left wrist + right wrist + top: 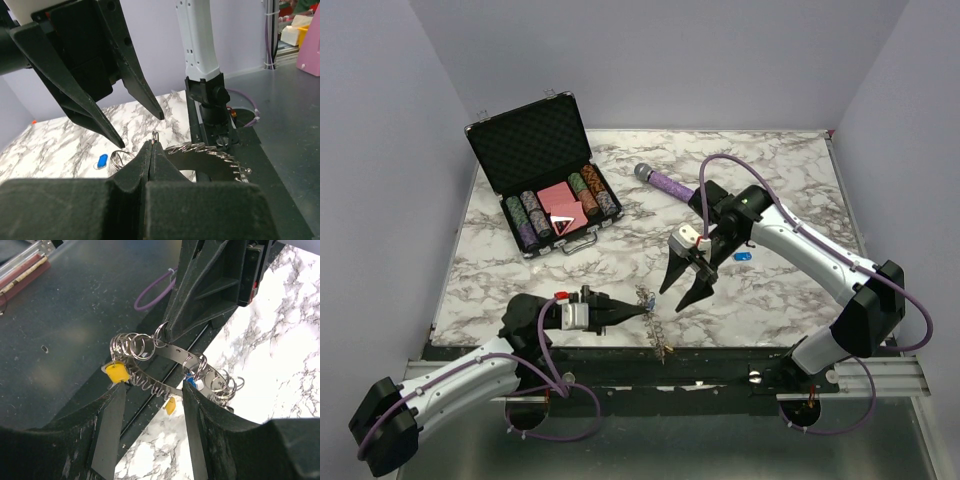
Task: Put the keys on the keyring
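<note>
The left gripper (638,311) reaches in high over the near edge of the white marble-patterned counter (770,160), about midway along it, its black fingers pressed together on one of the small split rings strung on the thin silvery-grey metal keyring (653,322). The keyring hangs from that pinch across the near edge. Two small yellow-capped keys (117,373) and one blue-capped key hang from it. The right gripper (673,299) hovers just beside the keyring on its right, pointing mostly sideways, fingers spread wide and holding nothing. Another small blue-capped key (742,256) lies flat on the counter, right of centre. A purple microphone (665,182) and an open black case of poker chips (525,135) sit toward the far edge.
</note>
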### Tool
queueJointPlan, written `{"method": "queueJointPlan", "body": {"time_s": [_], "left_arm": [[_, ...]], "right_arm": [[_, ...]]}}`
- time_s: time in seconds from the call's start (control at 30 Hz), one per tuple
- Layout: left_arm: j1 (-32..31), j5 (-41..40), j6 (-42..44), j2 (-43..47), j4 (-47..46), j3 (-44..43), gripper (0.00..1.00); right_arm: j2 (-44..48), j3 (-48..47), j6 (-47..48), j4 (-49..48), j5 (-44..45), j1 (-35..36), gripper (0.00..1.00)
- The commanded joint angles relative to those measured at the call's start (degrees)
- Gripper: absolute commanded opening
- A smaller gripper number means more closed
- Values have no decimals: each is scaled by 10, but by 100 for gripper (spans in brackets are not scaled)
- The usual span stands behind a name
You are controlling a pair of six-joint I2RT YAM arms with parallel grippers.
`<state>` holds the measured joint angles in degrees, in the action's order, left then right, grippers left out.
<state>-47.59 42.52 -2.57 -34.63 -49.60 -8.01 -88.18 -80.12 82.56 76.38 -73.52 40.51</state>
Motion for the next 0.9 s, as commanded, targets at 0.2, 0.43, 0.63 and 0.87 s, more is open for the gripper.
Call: {"method": "queueJointPlan", "body": {"time_s": [0.2, 0.43, 0.63, 0.87], "left_arm": [[36, 56, -99, -41, -201, 17, 0], [46, 58, -120, -58, -230, 19, 0], [51, 57, -123, -55, -211, 18, 0], [52, 45, -100, -28, -114, -3, 0]], "right_arm": [[19, 0, -24, 49, -47, 10, 57], [26, 1, -30, 50, -41, 10, 57], [29, -2, -34, 50, -19, 9, 58], [41, -14, -61, 49, 22, 2, 60]]}}
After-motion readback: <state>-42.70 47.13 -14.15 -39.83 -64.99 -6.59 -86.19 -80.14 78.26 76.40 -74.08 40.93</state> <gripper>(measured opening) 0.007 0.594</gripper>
